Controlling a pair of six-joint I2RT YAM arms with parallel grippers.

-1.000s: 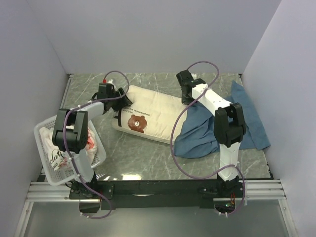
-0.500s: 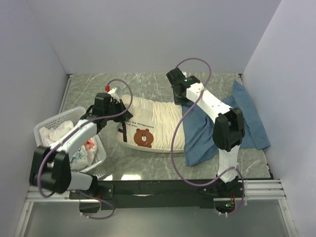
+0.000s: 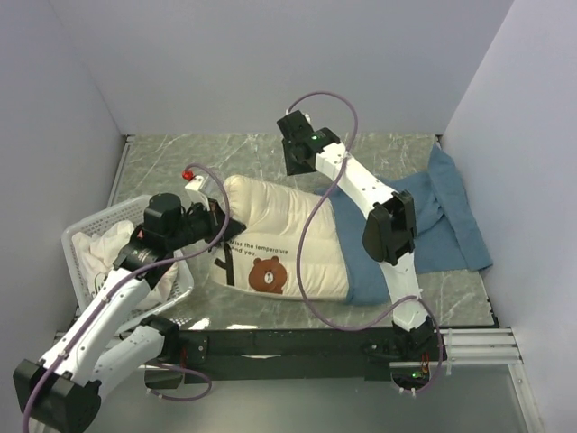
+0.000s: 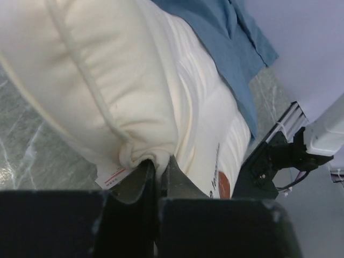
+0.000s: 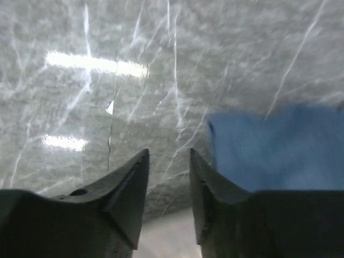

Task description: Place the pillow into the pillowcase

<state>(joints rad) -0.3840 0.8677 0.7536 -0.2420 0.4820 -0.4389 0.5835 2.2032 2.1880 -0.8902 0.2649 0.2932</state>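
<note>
A robot lab cell: plain white panels [image 3: 270, 63] box in a marble-look table [image 3: 162, 158], aluminium rail [image 3: 478, 345] along the bottom edge.

Two arms, white tube links with black blocky joints. Left arm [image 3: 113, 302] and right arm [image 3: 356, 185] each trail a thin purple cable [image 3: 335, 97] in loose loops. A small red cap [image 3: 188, 173] sits on a white piece at the left wrist. There is a green light [image 3: 313, 138] on the right arm's black wrist block and another at its base. Both bases are bolted to a black crossbar [image 3: 288, 344] on silver rails [image 3: 478, 347]. Left gripper [image 4: 156, 171] and right gripper [image 5: 169, 161] – dark grey wedge-shaped fingers [image 5: 126, 188], black housings with pale scuff specks along the edges.
</note>
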